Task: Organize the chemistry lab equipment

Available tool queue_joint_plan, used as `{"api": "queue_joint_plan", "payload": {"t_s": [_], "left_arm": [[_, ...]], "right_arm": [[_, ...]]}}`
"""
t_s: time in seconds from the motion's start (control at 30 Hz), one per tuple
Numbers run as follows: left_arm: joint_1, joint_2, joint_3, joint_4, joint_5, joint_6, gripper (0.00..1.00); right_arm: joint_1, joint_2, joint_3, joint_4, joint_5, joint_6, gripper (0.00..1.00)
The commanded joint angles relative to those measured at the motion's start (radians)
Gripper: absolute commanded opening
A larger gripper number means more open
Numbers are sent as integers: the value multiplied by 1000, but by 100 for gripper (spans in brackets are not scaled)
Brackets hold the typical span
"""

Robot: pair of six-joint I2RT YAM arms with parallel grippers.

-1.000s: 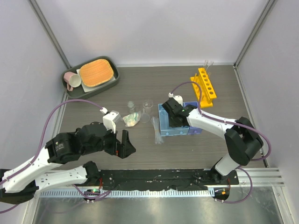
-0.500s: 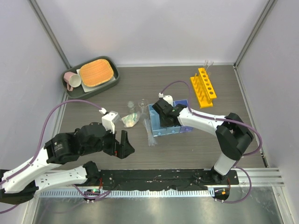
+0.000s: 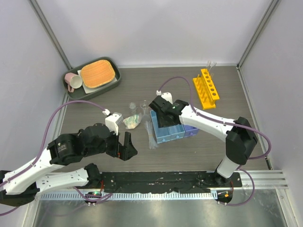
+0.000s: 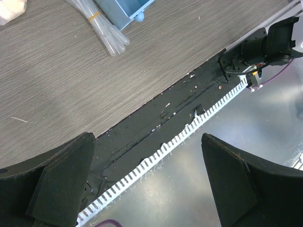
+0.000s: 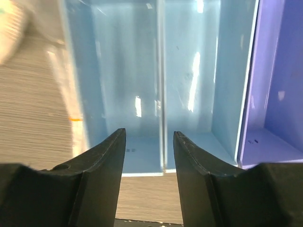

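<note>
Right wrist view: right fingers [image 5: 106, 161] parted, straddling the divider [image 5: 162, 94] of the blue tray [image 5: 118, 71], not clamped on it. Tray sits mid-table [image 4: 71, 85], pipette bundle [image 4: 102, 28] just beside its left wall; left fingers [image 4: 61, 175] spread wide near the table's front edge, holding nothing.

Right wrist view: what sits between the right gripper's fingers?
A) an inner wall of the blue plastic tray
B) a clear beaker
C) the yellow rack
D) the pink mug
A: a thin inner wall of the blue three-compartment plastic tray runs between the open jaws of the right gripper, clear of both.
</note>
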Motion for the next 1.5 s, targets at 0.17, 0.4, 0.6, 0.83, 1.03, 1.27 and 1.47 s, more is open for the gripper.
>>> {"api": "queue_joint_plan", "payload": {"t_s": [0.17,0.4,0.6,0.83,1.03,1.27,1.47], "left_arm": [[5,-14,30,22,-8,4,100],[5,-21,47,-1,-21,-8,100],[5,-29,48,-18,-30,-13,100],[5,-29,47,-25,-39,-13,100],[5,-21,41,-19,-36,-10,100],[5,-12,39,-13,-35,-8,100],[5,-3,47,-13,-35,-3,100]], "right_arm": [[24,72,253,-45,90,-64,51],[-1,262,429,23,14,-100,51],[-1,380,555,24,-14,-125,50],[-1,402,589,14,-42,-133,50],[-2,417,594,18,-52,-147,49],[-1,446,592,53,-74,-160,45],[-2,480,621,55,-72,-171,40]]}}
